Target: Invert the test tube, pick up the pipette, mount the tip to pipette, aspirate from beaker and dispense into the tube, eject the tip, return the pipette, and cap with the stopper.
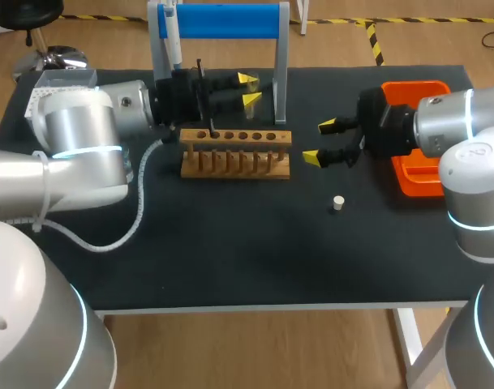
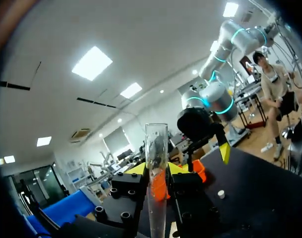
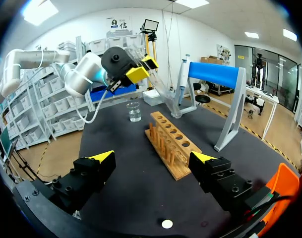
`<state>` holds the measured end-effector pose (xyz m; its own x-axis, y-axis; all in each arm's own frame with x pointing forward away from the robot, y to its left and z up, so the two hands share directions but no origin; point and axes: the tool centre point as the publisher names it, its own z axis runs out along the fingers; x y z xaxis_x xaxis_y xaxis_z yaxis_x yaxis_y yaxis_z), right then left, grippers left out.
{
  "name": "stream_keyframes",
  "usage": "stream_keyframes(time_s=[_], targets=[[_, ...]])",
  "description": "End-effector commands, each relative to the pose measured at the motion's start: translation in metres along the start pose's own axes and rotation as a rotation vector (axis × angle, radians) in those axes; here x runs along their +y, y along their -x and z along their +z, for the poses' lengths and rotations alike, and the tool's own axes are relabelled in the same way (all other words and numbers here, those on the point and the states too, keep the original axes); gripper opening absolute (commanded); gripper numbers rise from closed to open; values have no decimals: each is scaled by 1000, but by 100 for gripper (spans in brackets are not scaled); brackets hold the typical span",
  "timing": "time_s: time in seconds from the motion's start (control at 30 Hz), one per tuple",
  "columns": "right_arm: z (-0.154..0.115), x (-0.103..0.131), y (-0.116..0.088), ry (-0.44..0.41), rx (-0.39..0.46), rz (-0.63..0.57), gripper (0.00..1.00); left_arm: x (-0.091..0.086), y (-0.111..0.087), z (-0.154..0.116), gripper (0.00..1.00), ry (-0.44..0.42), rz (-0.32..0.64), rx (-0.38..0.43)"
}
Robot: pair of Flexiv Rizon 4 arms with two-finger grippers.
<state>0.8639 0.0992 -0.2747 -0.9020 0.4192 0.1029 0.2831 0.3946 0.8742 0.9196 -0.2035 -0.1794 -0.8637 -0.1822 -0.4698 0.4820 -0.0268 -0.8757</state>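
My left gripper (image 1: pixel 248 89) is shut on a clear test tube (image 2: pixel 156 163), which juts out past its yellow tips above the far side of the wooden rack (image 1: pixel 235 154). Seen from the right wrist, that left gripper (image 3: pixel 136 69) holds the tube (image 3: pixel 155 79) at a tilt. My right gripper (image 1: pixel 320 142) is open and empty just right of the rack (image 3: pixel 173 144). The white stopper (image 1: pixel 338 203) lies on the mat in front of it. The pipette (image 1: pixel 172 32) hangs on the blue-barred stand (image 1: pixel 218 20). A small glass beaker (image 3: pixel 134 111) stands beyond the rack's far end.
An orange tray (image 1: pixel 417 174) sits at the table's right edge under my right arm. A clear box (image 1: pixel 64 79) stands at the back left. The stand's grey legs (image 1: pixel 281 73) rise just behind the rack. A white cable (image 1: pixel 137 219) trails across the mat from my left arm.
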Motion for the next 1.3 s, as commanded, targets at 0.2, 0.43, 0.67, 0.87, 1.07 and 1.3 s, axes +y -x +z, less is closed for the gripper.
stream_keyframes(time_s=[0.2,0.43,0.67,0.87,1.07,1.3], targets=[[-1,-1,0,0,0,0,100,-15,-5,2,0,-20,-116,-38],[-1,-1,0,0,0,0,100,-15,-5,2,0,-20,-116,-38],[-1,-1,0,0,0,0,100,-15,-5,2,0,-20,-116,-38],[-1,-1,0,0,0,0,100,-15,-5,2,0,-20,-116,-38],[-1,-1,0,0,0,0,100,-13,-1,0,0,-6,-160,-39],[-1,-1,0,0,0,0,100,-7,11,-6,0,48,-303,-63]])
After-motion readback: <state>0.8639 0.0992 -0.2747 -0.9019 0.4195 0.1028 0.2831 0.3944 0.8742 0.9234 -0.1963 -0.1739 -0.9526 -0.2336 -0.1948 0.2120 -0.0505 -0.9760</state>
